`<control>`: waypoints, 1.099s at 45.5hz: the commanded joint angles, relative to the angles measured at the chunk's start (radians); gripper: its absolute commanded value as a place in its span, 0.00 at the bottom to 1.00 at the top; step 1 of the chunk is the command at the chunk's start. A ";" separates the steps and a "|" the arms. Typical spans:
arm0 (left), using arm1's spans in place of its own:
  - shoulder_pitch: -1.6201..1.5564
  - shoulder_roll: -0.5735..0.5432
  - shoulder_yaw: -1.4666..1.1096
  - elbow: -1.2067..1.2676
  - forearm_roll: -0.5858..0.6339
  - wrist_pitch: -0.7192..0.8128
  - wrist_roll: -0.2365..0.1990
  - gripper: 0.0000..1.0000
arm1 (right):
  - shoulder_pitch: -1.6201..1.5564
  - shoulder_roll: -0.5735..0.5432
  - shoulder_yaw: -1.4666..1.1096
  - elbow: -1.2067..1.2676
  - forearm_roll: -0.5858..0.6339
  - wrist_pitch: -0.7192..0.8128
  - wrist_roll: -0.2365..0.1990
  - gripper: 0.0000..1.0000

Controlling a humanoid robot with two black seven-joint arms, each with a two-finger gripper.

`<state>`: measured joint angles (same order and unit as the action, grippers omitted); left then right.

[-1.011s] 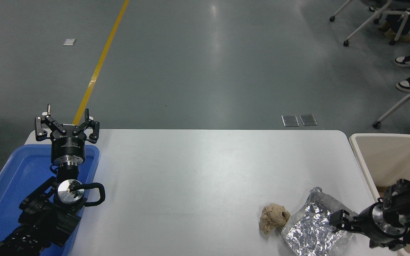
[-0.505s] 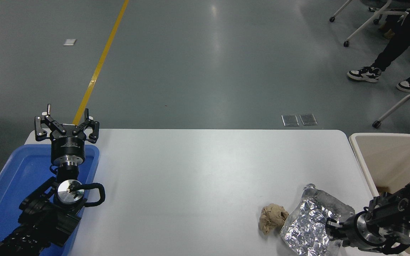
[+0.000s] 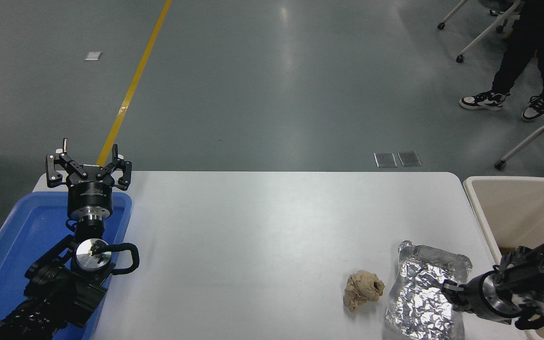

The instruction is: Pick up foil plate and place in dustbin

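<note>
The foil plate (image 3: 420, 295) is a shiny crinkled silver tray at the table's front right. My right gripper (image 3: 450, 293) comes in from the right edge and is shut on the plate's right rim, holding it a little off the table. The beige dustbin (image 3: 513, 180) stands just right of the table, beside the right arm, with a deep plain inside. My left gripper (image 3: 88, 164) is parked open at the lower left, above the blue tray.
A crumpled brown paper ball (image 3: 364, 295) lies on the white table (image 3: 272, 226) just left of the foil plate. A blue plastic tray (image 3: 12, 236) sits at the table's left edge. A person's legs (image 3: 531, 52) and wheeled chairs are at the top right.
My right gripper closed on the foil plate's right side, tilted it up and pulled it right, away from the paper ball. The person at the top right walked. The left arm stayed still.
</note>
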<state>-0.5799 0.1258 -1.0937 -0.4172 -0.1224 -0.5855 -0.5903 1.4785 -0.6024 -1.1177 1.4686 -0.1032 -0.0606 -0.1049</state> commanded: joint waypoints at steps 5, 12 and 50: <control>0.000 0.000 0.000 0.000 0.000 0.000 0.001 0.99 | 0.592 -0.103 -0.249 0.141 -0.006 0.227 0.001 0.00; 0.000 0.000 0.000 0.000 0.000 0.000 0.001 0.99 | 0.920 -0.082 -0.425 0.139 -0.013 0.376 -0.009 0.00; 0.000 0.002 0.000 0.000 0.001 0.000 0.001 0.99 | 1.077 -0.279 -0.556 -0.246 -0.432 0.588 0.002 0.00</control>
<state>-0.5798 0.1276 -1.0937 -0.4173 -0.1212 -0.5861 -0.5890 2.6696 -0.7059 -1.6795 1.4367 -0.2893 0.5593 -0.1086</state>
